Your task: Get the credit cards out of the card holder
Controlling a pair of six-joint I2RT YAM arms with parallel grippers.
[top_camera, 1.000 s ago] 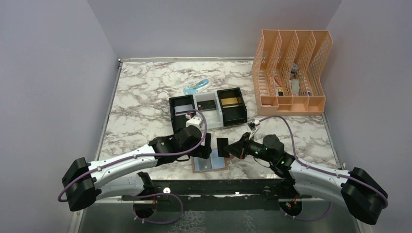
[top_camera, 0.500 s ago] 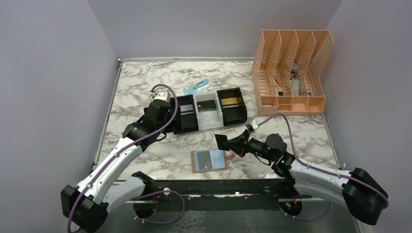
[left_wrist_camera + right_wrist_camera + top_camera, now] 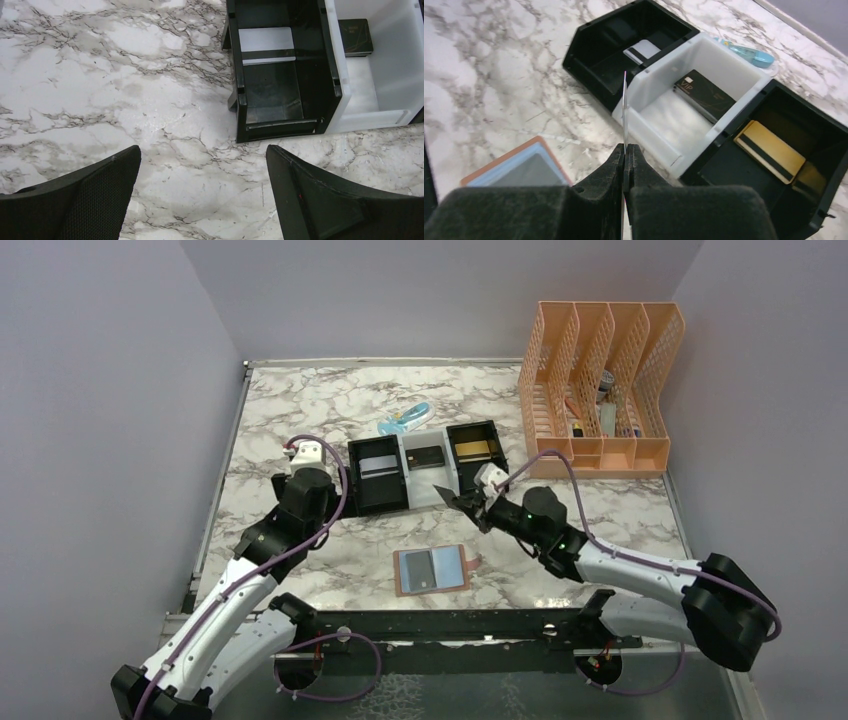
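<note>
**Mid-transfer: one arm loaded, one idle**

The white-and-grey marble table [image 3: 300,410] fills the top view. The black-white-black three-compartment plastic tray [image 3: 378,506] sits at centre and holds a silver-grey card [image 3: 643,50], a black card [image 3: 701,95] and a gold card [image 3: 769,150]. The tan leather card holder [image 3: 432,570] lies open at lower centre. A grey patch inside may be another card, can't tell.

The dark thin plastic card [image 3: 624,110] is probably light, stiff and slick, and likely to pivot. It is best pinched deep along one edge.

Pose: the right gripper [image 3: 625,150] is clamped on the card's lower edge, with the card upright just before the tray's white bin and the arm stretched low. The left gripper [image 3: 202,150] has its jaws spread wide and empty, facing down over bare marble left of the tray.
</note>
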